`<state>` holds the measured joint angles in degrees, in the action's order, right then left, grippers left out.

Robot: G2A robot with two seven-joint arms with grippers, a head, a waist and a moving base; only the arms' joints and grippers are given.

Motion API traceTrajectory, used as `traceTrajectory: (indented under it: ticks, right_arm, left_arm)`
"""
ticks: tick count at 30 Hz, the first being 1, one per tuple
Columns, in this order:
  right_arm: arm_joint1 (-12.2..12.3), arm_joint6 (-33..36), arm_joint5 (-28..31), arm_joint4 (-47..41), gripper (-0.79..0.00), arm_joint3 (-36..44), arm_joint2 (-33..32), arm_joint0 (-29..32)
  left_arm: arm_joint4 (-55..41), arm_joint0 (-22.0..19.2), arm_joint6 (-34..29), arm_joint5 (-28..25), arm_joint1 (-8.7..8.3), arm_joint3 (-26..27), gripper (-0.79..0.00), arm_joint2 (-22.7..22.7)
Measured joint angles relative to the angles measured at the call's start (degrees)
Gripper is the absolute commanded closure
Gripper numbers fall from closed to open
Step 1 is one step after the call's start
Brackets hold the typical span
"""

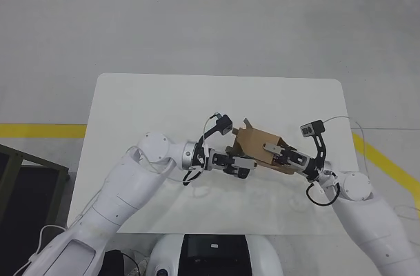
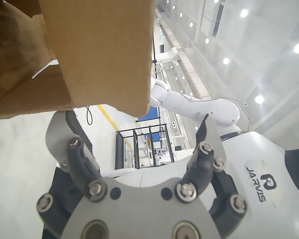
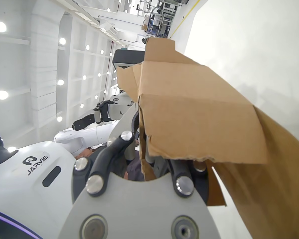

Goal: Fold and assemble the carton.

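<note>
item 1, carton (image 1: 259,145): brown cardboard, partly folded, tilted, with loose flaps at both ends. you will find it held between the two arms. the white surface (image 1: 147,103) spreads out on every side of the carton. whether the carton touches it cannot be told.

item 2, right end effector (image 3: 144,148): sits at the carton's end nearest the right arm. it is pinching a cardboard wall of the carton between its fingers. a ragged-edged flap of the carton lies across it.

item 3, left end effector (image 2: 138,121): sits at the carton's opposite end, just beside a corner. its fingers (image 2: 77,128) are spread wide with nothing gripped. one finger lies right against the carton's edge, and you cannot tell whether it touches. a rounded carton flap points toward the gap between the fingers.
</note>
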<state>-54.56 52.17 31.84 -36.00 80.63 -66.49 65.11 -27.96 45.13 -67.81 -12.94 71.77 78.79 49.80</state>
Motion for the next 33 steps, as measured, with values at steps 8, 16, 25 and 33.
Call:
traceTrajectory:
  ticks: [8,16,25,33]
  right_arm:
    - [-0.4,-0.4,-0.6,0.8,0.0,0.0,-0.3,0.5]
    - [-0.7,-0.1,-1.4,2.2,0.0,0.3,-0.6,0.5]
    - [-1.0,0.0,-1.5,2.0,0.0,0.2,-1.5,0.6]
    - [-0.7,6.1,-2.8,0.5,0.0,-1.2,-3.4,0.6]
  left_arm:
    - [1.0,0.3,1.7,-0.7,0.16,0.0,-0.785,0.1]
    - [1.2,1.0,2.7,-1.5,0.3,-0.2,-0.785,0.3]
    - [1.2,0.9,2.1,-1.3,0.36,-0.7,-0.785,0.7]
    - [-1.2,3.4,0.3,-6.6,-1.07,0.5,-0.785,7.1]
